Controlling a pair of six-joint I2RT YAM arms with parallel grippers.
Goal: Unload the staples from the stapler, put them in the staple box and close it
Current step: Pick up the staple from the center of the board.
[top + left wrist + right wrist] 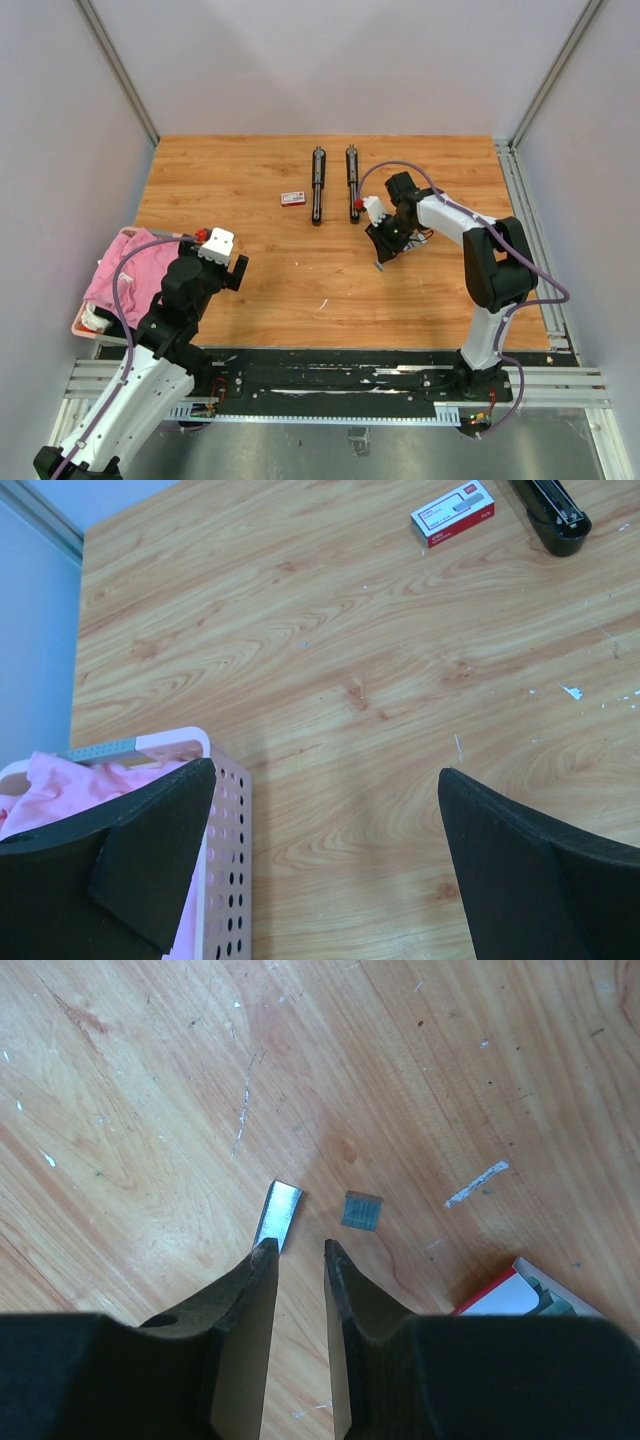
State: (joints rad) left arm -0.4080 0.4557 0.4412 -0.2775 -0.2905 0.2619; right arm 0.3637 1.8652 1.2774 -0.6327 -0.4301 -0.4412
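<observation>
Two long black staplers lie, one (317, 185) left of the other (352, 180), at the far middle of the table. One stapler's end shows in the left wrist view (555, 510). Two short silvery staple strips lie flat on the wood in the right wrist view, a longer one (279, 1212) and a shorter one (361, 1211). My right gripper (297, 1250) is just behind them, its jaws a narrow gap apart with nothing between. Its left fingertip touches the longer strip's near end. It also shows in the top view (383, 255). My left gripper (325, 772) is wide open and empty over bare wood, near the table's left front (236, 272).
A small red-and-white box (293, 198) lies left of the staplers and shows in the left wrist view (453, 513). A pink perforated basket (225, 860) with pink cloth stands at the left edge (110, 270). A red-and-white object (505, 1295) sits at the right wrist view's lower right.
</observation>
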